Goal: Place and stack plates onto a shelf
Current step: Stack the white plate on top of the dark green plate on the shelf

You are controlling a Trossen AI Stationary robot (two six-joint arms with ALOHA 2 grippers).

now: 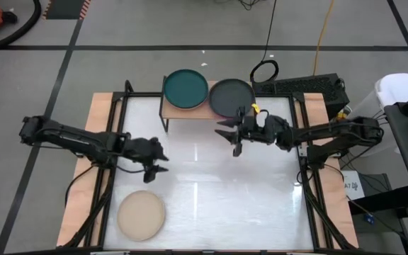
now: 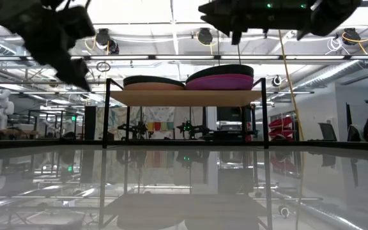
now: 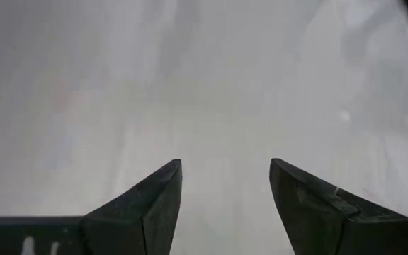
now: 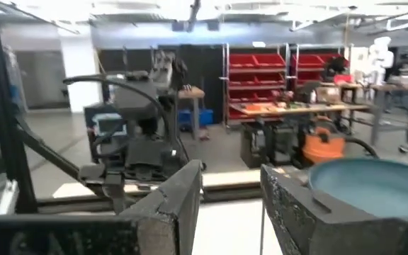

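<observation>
The shelf (image 1: 190,110) stands at the table's far middle and carries two stacks of plates. The left stack is topped by a dark teal plate (image 1: 185,88), the right one by a charcoal plate (image 1: 231,97). The low view shows a salmon plate (image 2: 152,85) under the teal one and pink and purple plates (image 2: 225,82) under the charcoal one. A beige plate (image 1: 141,214) lies flat on the table at the near left. My left gripper (image 1: 158,161) is open and empty over the table, beyond the beige plate. My right gripper (image 1: 231,134) is open and empty just in front of the shelf's right stack.
The white table top (image 1: 211,191) has bare room in its middle and near right. Black frame rails (image 1: 310,177) run along the table's left and right sides. A cable loop (image 1: 264,71) and a dark box (image 1: 310,88) lie behind the shelf, off the table.
</observation>
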